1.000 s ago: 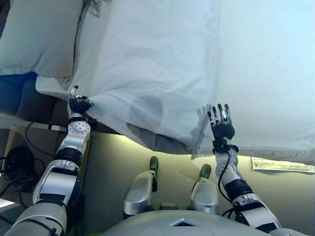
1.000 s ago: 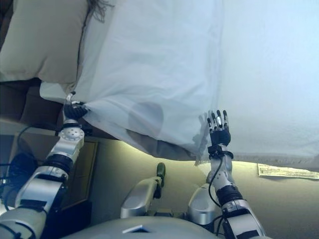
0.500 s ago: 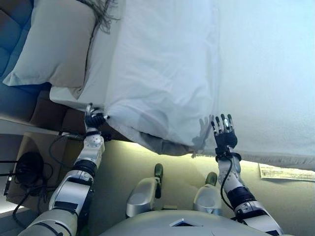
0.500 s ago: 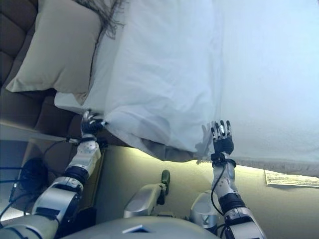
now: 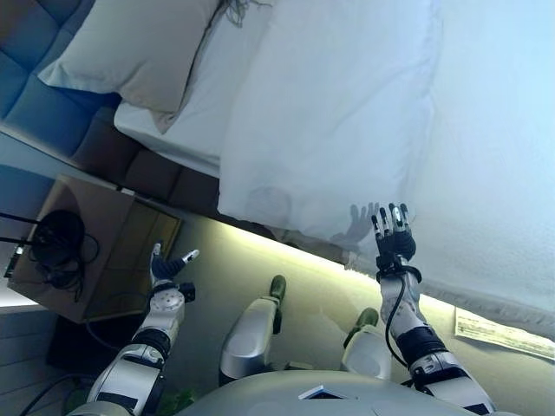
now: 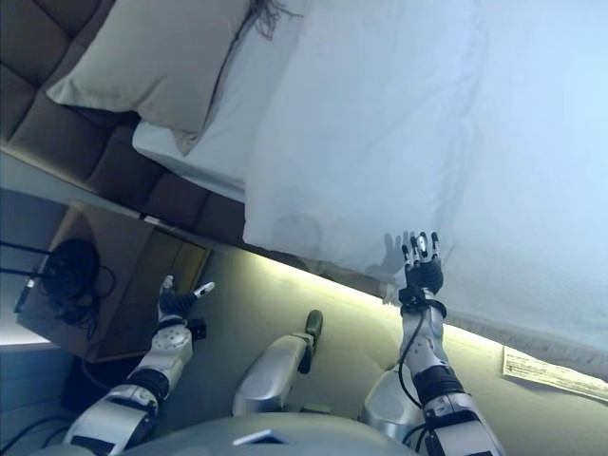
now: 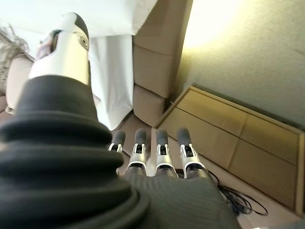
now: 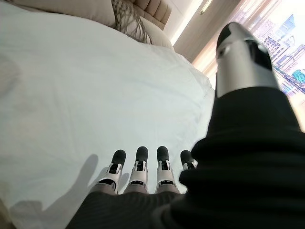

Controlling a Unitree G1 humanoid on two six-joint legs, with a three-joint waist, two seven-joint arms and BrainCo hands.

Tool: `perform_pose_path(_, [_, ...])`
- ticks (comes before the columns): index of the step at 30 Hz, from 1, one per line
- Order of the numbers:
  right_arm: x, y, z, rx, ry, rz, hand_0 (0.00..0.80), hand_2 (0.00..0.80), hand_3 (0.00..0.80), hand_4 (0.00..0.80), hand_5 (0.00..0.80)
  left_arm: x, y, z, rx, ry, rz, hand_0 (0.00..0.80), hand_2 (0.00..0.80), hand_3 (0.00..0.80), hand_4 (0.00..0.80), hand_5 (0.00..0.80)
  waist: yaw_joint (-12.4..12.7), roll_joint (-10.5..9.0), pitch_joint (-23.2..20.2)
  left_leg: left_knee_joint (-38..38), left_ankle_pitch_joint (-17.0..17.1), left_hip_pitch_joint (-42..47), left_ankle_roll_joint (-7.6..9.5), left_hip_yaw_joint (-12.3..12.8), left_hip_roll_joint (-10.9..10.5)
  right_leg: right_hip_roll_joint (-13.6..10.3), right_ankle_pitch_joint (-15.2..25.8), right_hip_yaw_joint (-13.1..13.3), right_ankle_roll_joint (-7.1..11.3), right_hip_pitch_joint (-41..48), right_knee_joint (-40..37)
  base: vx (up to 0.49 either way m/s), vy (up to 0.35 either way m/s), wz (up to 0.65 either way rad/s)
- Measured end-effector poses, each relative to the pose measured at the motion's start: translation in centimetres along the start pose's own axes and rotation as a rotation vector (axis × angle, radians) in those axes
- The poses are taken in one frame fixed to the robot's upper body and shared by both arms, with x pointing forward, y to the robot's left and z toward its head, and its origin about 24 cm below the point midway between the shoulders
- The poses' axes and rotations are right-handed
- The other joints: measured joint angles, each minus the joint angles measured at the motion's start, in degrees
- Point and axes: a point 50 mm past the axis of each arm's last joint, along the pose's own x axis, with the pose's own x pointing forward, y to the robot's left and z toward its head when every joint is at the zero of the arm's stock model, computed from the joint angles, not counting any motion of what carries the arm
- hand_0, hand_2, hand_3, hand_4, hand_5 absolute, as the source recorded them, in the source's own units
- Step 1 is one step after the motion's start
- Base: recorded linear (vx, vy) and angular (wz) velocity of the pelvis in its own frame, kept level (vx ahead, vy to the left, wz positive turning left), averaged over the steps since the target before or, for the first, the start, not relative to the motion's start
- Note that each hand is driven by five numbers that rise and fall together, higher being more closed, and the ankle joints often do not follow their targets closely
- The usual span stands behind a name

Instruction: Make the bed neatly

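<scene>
A white duvet (image 5: 347, 104) covers the bed, and its near edge hangs over the bed's side. A beige pillow (image 5: 130, 43) lies at the head, on the white sheet (image 5: 186, 121). My left hand (image 5: 167, 269) is open and empty, low over the floor between the bedside table and the bed, clear of the bedding. In the left wrist view its fingers (image 7: 157, 152) are straight. My right hand (image 5: 393, 243) is open with its fingers straight up, at the duvet's hanging edge. In the right wrist view its fingers (image 8: 138, 171) hover above the duvet (image 8: 71, 95).
A wooden bedside table (image 5: 95, 251) with black cables on it stands to the left, next to the padded headboard (image 5: 35, 95). A printed sheet of paper (image 5: 503, 334) lies on the floor at the right. A dark fringe (image 5: 238, 9) shows by the pillow.
My left hand has let go of the duvet's corner and dropped away from the bed, now open by the bedside table. The view has shifted. My right hand stays open at the duvet's edge.
</scene>
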Motion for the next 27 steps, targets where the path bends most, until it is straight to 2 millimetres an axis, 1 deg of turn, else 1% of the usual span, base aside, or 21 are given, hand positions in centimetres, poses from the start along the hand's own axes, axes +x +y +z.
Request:
perform_pose_path(3, [0.0, 0.3, -0.3, 0.012, 0.002, -0.002, 0.0, 0.0, 0.0, 0.0, 0.0, 0.3, -0.3, 1.6, -0.023, -0.07, 0.0, 0.0, 0.0, 0.0, 0.0, 0.0, -0.1, -0.36, 0.3, 0.1, 0.1, -0.2, 0.1, 0.1, -0.2, -0.2, 0.0, 0.0, -0.01, -0.2, 0.1, -0.044, 0.007, 0.01])
perform_pose_path(5, [0.3, 0.8, -0.2, 0.016, -0.004, 0.01, 0.0, 0.0, 0.0, 0.0, 0.0, 0.7, -0.7, 3.5, -0.007, -0.157, -0.021, 0.0, 0.0, 0.0, 0.0, 0.0, 0.1, -0.34, 0.5, 0.6, 0.2, -1.7, 0.19, 0.1, -0.2, -0.3, 0.0, 0.1, 0.0, -1.8, 0.8, -0.067, -0.001, 0.0])
perform_pose_path(9, [1.4, 2.7, 0.1, 0.019, -0.014, 0.056, 0.0, 0.0, 0.0, 0.0, 0.0, 1.2, -2.2, 8.2, 0.028, -0.34, -0.052, 0.0, 0.0, 0.0, 0.0, 0.0, -0.2, -0.3, 3.0, 1.5, 0.2, -3.2, 0.24, 0.6, -0.2, -0.4, 0.0, 0.9, 0.01, -3.7, 1.8, -0.094, -0.032, -0.06])
perform_pose_path(12, [1.9, 3.9, 0.1, 0.028, -0.017, 0.081, 0.0, 0.0, 0.0, 0.0, 0.0, 1.2, -3.8, 12.5, 0.117, -0.53, -0.058, 0.0, 0.0, 0.0, 0.0, 0.0, -0.4, -0.65, 4.5, 2.4, 0.2, -4.8, 0.28, 1.2, 0.0, -0.4, 0.1, 1.8, 0.03, -6.0, 2.8, -0.133, -0.094, -0.1])
perform_pose_path(14, [2.4, 5.1, 0.4, 0.037, -0.024, 0.113, 0.0, 0.0, 0.0, 0.0, 0.0, 0.9, -4.7, 16.4, 0.228, -0.722, -0.036, 0.0, 0.0, 0.0, 0.0, 0.0, -0.8, -1.04, 6.6, 3.5, 0.2, -6.5, 0.25, 1.5, 0.1, -0.3, 0.1, 2.5, -0.11, -8.0, 3.9, -0.114, -0.112, -0.1])
perform_pose_path(16, [2.7, 6.1, 0.3, 0.051, -0.018, 0.129, 0.0, 0.0, 0.0, 0.0, 0.0, 0.3, -5.3, 19.5, 0.343, -0.885, -0.01, 0.0, 0.0, 0.0, 0.0, 0.0, -1.8, -2.01, 8.0, 4.1, 0.2, -7.8, 0.25, 2.0, 0.3, -0.2, 0.2, 3.4, -0.25, -9.8, 4.6, -0.118, -0.112, -0.16])
perform_pose_path(17, [2.8, 6.6, 0.2, 0.05, -0.018, 0.137, 0.0, 0.0, 0.0, 0.0, 0.0, 0.0, -5.6, 21.2, 0.385, -0.953, 0.006, 0.0, 0.0, 0.0, 0.0, 0.0, -1.6, -2.56, 8.6, 4.4, 0.2, -8.4, 0.24, 2.4, 0.5, -0.1, 0.4, 3.8, -0.39, -10.5, 4.7, -0.088, -0.078, -0.23])
perform_pose_path(18, [2.9, 7.1, 0.2, 0.051, -0.016, 0.145, 0.0, 0.0, 0.0, 0.0, 0.0, -0.2, -5.7, 22.7, 0.404, -1.006, 0.03, 0.0, 0.0, 0.0, 0.0, 0.0, -2.0, -3.32, 9.4, 4.7, 0.2, -8.9, 0.18, 2.9, 0.8, 0.3, 0.7, 4.4, -0.53, -11.4, 4.7, -0.127, -0.093, -0.31])
perform_pose_path(19, [3.1, 7.8, 0.2, 0.053, -0.016, 0.156, 0.0, 0.0, 0.0, 0.0, 0.0, -0.4, -5.8, 24.0, 0.431, -1.051, 0.052, 0.0, 0.0, 0.0, 0.0, 0.0, -1.9, -3.86, 10.4, 5.1, 0.0, -9.1, 0.07, 3.3, 1.1, 0.6, 1.0, 5.0, -0.71, -12.0, 4.7, -0.105, -0.079, -0.32])
perform_pose_path(20, [3.3, 8.2, 0.3, 0.056, -0.02, 0.162, 0.0, 0.0, 0.0, 0.0, 0.0, -0.6, -6.0, 25.0, 0.451, -1.088, 0.065, 0.0, 0.0, 0.0, 0.0, 0.0, -2.6, -4.29, 11.4, 5.2, 0.0, -9.2, 0.05, 3.5, 1.3, 0.8, 1.4, 5.2, -0.78, -12.2, 4.5, -0.107, -0.083, -0.26])
perform_pose_path(22, [3.5, 9.2, 0.5, 0.061, -0.028, 0.177, 0.0, 0.0, 0.0, 0.0, 0.0, -0.8, -6.0, 26.1, 0.505, -1.134, 0.104, 0.0, 0.0, 0.0, 0.0, 0.0, -3.6, -4.66, 12.0, 5.6, 0.0, -10.6, 0.05, 4.1, 1.7, 1.2, 2.0, 5.9, -0.91, -13.8, 4.4, -0.107, -0.078, -0.24])
perform_pose_path(23, [3.7, 9.8, 0.6, 0.062, -0.032, 0.187, 0.0, 0.0, 0.0, 0.0, 0.0, -0.8, -6.1, 26.5, 0.534, -1.153, 0.122, 0.0, 0.0, 0.0, 0.0, 0.0, -3.7, -5.04, 12.4, 5.8, 0.0, -11.3, 0.05, 4.8, 2.0, 1.6, 2.4, 6.5, -1.06, -15.1, 4.2, -0.117, -0.079, -0.35])
perform_pose_path(24, [3.8, 10.5, 0.9, 0.068, -0.046, 0.201, 0.0, 0.0, 0.0, 0.0, 0.0, -0.9, -6.3, 26.9, 0.566, -1.174, 0.138, 0.0, 0.0, 0.0, 0.0, 0.0, -3.8, -5.18, 13.0, 6.1, 0.0, -12.0, -0.01, 4.9, 2.2, 1.8, 2.9, 7.0, -1.21, -16.0, 4.1, -0.073, -0.057, -0.34])
perform_pose_path(26, [3.9, 11.8, 1.1, 0.076, -0.058, 0.226, 0.0, 0.0, 0.0, 0.0, 0.0, -1.0, -6.5, 27.2, 0.615, -1.194, 0.165, 0.0, 0.0, 0.0, 0.0, 0.0, -5.0, -5.33, 14.2, 6.9, -0.1, -13.9, -0.1, 5.0, 2.7, 2.4, 3.6, 7.6, -1.47, -17.8, 3.9, -0.07, -0.047, -0.23])
perform_pose_path(27, [4.0, 12.1, 1.2, 0.074, -0.058, 0.226, 0.0, 0.0, 0.0, 0.0, 0.0, -1.0, -6.7, 27.3, 0.642, -1.205, 0.169, 0.0, 0.0, 0.0, 0.0, 0.0, -5.1, -5.66, 14.6, 7.1, -0.1, -14.5, -0.17, 5.2, 2.9, 2.7, 4.1, 7.9, -1.47, -18.6, 3.8, -0.07, -0.042, -0.22])
